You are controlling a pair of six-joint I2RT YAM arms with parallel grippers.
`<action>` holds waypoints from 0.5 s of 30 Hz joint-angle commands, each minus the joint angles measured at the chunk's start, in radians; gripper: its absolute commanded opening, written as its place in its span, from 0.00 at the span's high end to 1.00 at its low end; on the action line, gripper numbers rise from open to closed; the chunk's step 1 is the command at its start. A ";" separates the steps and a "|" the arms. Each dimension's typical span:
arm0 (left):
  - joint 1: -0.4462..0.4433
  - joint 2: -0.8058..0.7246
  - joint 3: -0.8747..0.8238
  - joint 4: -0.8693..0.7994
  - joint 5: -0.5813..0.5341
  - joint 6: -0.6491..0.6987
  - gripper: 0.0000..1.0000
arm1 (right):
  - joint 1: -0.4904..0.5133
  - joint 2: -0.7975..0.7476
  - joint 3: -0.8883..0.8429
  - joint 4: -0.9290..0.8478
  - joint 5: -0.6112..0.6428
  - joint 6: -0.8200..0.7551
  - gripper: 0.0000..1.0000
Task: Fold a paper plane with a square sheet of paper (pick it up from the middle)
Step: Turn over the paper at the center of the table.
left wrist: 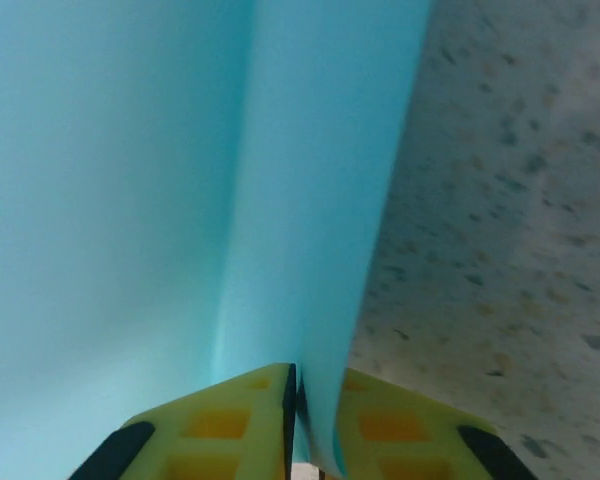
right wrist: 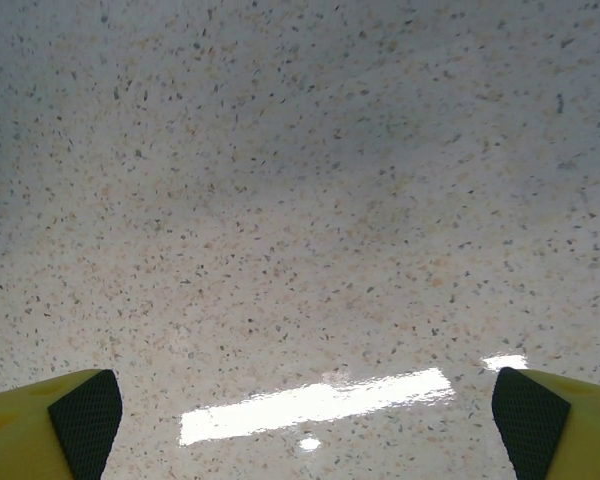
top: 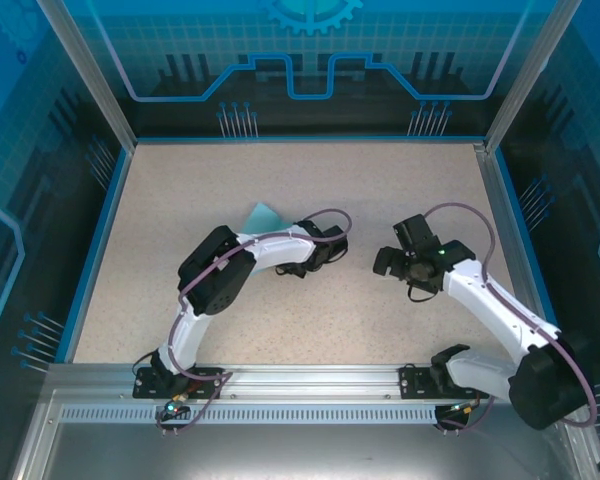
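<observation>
The light cyan square sheet of paper [left wrist: 180, 180] is folded, with a long crease running up from my fingers in the left wrist view. My left gripper [left wrist: 315, 375] is shut on it, and a thin dark slit shows beside the paper between the yellow fingers [left wrist: 230, 420]. From above, a cyan corner of the sheet [top: 263, 215] pokes out behind the left arm, whose gripper [top: 318, 252] sits low over the table. My right gripper [top: 395, 250] hangs a little to the right, apart from the paper. In its wrist view the right gripper [right wrist: 308, 400] is open wide over bare table.
The speckled beige table [top: 310, 320] is ringed by a blue rim and metal posts [top: 85, 70]. A metal rail [top: 300, 385] carries both arm bases at the near edge. The two grippers face each other near the table's middle with a small gap between them.
</observation>
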 commanded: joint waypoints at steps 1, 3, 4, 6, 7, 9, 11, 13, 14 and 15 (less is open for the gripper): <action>-0.010 0.006 0.027 -0.008 0.068 -0.052 0.75 | -0.042 -0.040 -0.021 -0.010 -0.046 -0.043 0.01; -0.011 -0.007 0.034 -0.008 0.094 -0.053 0.68 | -0.059 -0.046 -0.020 -0.003 -0.065 -0.065 0.01; -0.012 -0.020 0.038 -0.009 0.109 -0.052 0.62 | -0.068 -0.044 -0.017 -0.001 -0.074 -0.074 0.01; -0.011 -0.059 0.042 -0.007 0.149 -0.047 0.58 | -0.078 -0.035 -0.002 0.001 -0.093 -0.099 0.01; -0.012 -0.088 0.038 0.007 0.182 -0.039 0.56 | -0.080 -0.028 0.010 0.000 -0.098 -0.111 0.00; -0.011 -0.164 0.018 0.055 0.270 -0.023 0.55 | -0.080 -0.012 0.031 0.003 -0.109 -0.135 0.01; -0.012 -0.257 -0.021 0.125 0.392 -0.004 0.52 | -0.078 0.002 0.053 0.017 -0.137 -0.161 0.00; -0.004 -0.343 -0.065 0.194 0.493 -0.006 0.48 | -0.064 0.011 0.067 0.030 -0.151 -0.173 0.01; 0.001 -0.386 -0.091 0.226 0.539 -0.012 0.47 | -0.054 0.018 0.066 0.039 -0.159 -0.178 0.01; 0.008 -0.423 -0.116 0.256 0.566 -0.018 0.44 | -0.043 0.027 0.098 0.047 -0.168 -0.180 0.01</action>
